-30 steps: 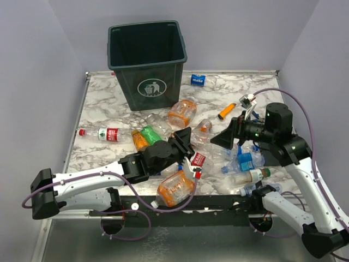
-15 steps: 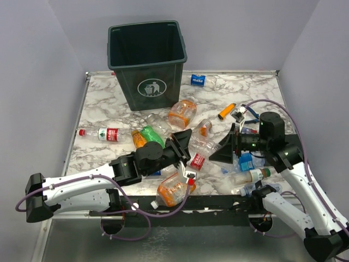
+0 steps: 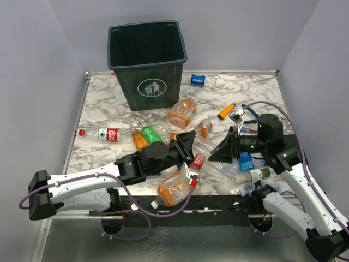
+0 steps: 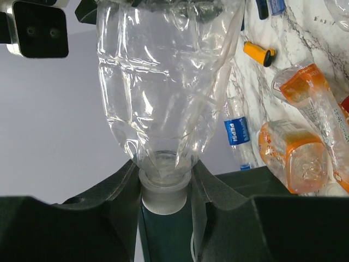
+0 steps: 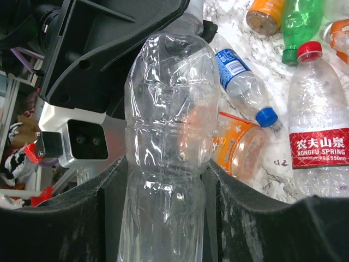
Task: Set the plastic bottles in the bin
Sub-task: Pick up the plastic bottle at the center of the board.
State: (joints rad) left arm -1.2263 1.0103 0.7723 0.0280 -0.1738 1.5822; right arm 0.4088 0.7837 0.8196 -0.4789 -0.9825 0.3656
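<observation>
The clear, crumpled plastic bottle (image 3: 205, 146) is held over the middle of the desk, a little toward the near edge, spanning the gap between the two arms. The left fingers (image 3: 186, 143) are clamped tight about its neck and white cap, plain to see in the left wrist view. The right fingers (image 3: 222, 150) lie close along both flanks of its body, but I cannot tell whether they are actually pressing it.

Under and around it the other bottles lie scattered:
- A green bottle (image 3: 151, 133) and a red-labelled clear bottle (image 3: 109, 134) lie toward the left edge.
- An orange-tinted bottle (image 3: 181, 113) lies just in front of the bin.
- A squashed orange-tinted bottle (image 3: 173, 191) is at the near edge.
- A huddle of blue-capped bottles (image 3: 248, 164) sits beneath the right arm.
- A blue-labelled bottle (image 3: 199, 81) is alone by the far edge.
- A small orange cylinder (image 3: 226, 112) rests right of centre.

The tall dark green square plastic bin (image 3: 150, 90) stands upright at the far edge, left of centre. Its mouth is open and its white litter symbol faces the arms. It is well apart from the held bottle.

The desk (image 3: 109, 103) has a white marble-patterned top veined in grey, with a thin metal rim. Plain pale lilac-grey walls close it in on the left, far and right sides. Purple cables loop off both arms.
</observation>
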